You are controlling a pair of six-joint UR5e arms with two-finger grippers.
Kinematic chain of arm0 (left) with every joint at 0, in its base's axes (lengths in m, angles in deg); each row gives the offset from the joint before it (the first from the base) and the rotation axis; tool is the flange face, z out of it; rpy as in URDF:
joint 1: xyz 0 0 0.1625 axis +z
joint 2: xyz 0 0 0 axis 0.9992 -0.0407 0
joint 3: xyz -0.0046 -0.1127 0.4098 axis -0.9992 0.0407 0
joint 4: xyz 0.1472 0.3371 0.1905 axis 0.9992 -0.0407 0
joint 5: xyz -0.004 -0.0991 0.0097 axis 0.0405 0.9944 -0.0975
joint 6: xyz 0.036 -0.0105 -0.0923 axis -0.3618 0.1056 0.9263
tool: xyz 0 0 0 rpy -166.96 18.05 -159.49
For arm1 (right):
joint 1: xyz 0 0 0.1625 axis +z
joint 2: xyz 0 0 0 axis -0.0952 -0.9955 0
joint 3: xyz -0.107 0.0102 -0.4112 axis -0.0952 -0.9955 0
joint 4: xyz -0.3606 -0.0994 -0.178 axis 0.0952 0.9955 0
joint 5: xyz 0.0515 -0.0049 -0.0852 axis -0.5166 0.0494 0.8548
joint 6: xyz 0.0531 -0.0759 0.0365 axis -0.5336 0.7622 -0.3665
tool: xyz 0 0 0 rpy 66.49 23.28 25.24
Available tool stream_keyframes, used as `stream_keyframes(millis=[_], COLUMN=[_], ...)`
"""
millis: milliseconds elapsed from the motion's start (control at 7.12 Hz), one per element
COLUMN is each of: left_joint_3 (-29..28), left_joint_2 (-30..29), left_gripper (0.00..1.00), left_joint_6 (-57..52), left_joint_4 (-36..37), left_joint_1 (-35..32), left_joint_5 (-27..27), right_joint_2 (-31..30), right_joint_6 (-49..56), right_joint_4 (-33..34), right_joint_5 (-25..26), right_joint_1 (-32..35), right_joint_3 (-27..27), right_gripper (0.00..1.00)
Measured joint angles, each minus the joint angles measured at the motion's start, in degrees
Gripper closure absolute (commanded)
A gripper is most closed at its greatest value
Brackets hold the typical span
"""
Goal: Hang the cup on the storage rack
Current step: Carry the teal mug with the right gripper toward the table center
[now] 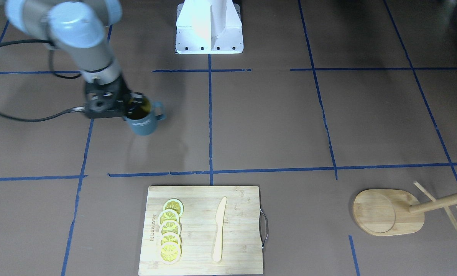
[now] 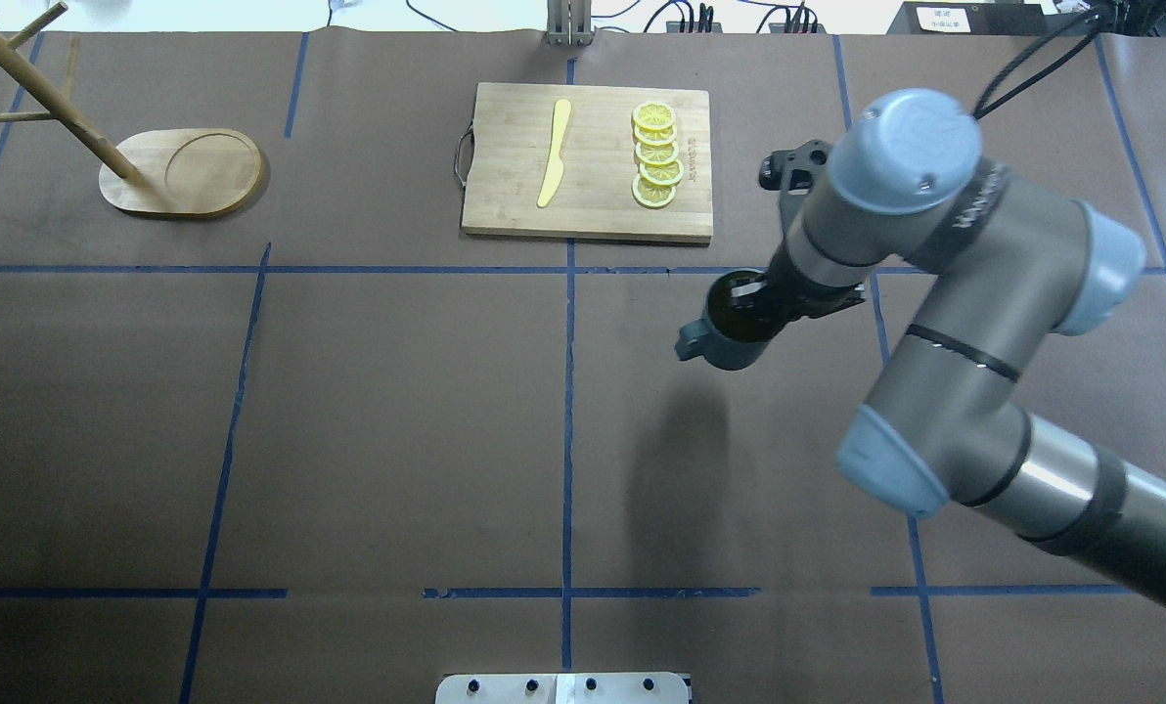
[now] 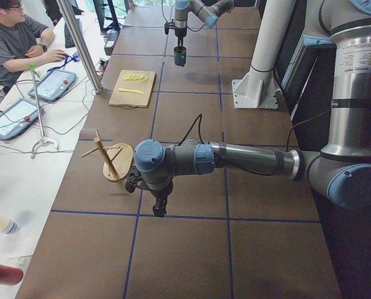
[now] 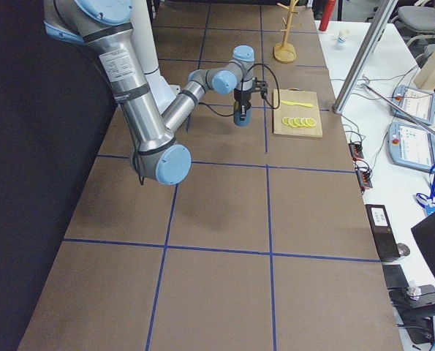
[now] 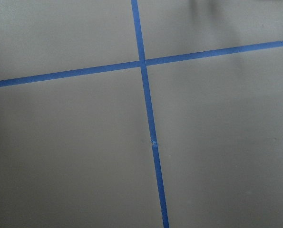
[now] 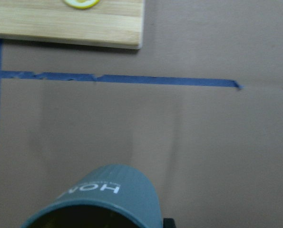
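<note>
Brown table (image 2: 397, 440) stretches open from me to the rack (image 2: 206, 196) at the far left corner, with the cutting board (image 2: 505, 196) to its right. My right gripper (image 2: 751, 293) clamps the rim of the cup (image 2: 728, 352) from above. It hangs upright, mouth up, handle toward the rack. My left gripper (image 3: 160, 209) is empty, but I cannot tell whether it is open or closed.

Even overhd light; soft shadow of cup (image 2: 725, 340) on table (image 2: 397, 440); base plate (image 1: 209, 30) blown out; R wrist view blurry.
</note>
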Motion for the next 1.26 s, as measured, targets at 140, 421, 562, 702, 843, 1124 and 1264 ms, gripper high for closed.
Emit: stream_keyframes(millis=[140, 421, 562, 702, 843, 1124, 1264], left_joint_3=[0.00, 0.00, 0.00, 0.00, 0.00, -0.06, -0.06], left_joint_2=[-0.01, -0.05, -0.03, -0.01, 0.00, 0.01, 0.32], left_gripper=[0.00, 0.00, 0.00, 0.00, 0.00, 0.00, 0.00], left_joint_6=[0.01, 0.07, 0.06, 0.04, 0.05, 0.08, 0.06], left_joint_4=[0.01, -0.04, -0.04, 0.01, 0.07, 0.16, 0.07], left_joint_1=[0.02, 0.03, 0.06, 0.08, 0.06, 0.04, 0.05], left_joint_5=[0.01, 0.01, 0.01, 0.03, 0.04, 0.01, -0.01], right_joint_2=[6.36, 15.49, 16.79, 17.03, 16.69, 15.45, 14.66], right_joint_6=[-5.33, -15.09, -17.01, -16.23, -13.64, -10.58, -10.35], right_joint_4=[0.45, -1.72, -3.12, -3.74, -3.99, -4.18, -4.30], right_joint_5=[1.40, 2.24, 2.84, 3.52, 3.93, 4.88, 5.08], right_joint_1=[-3.25, -7.54, -9.06, -9.86, -10.21, -10.41, -10.47], right_joint_3=[-5.04, -15.14, -17.22, -17.95, -18.13, -17.84, -17.53], right_gripper=[1.00, 1.00, 1.00, 1.00, 1.00, 0.97, 0.03])
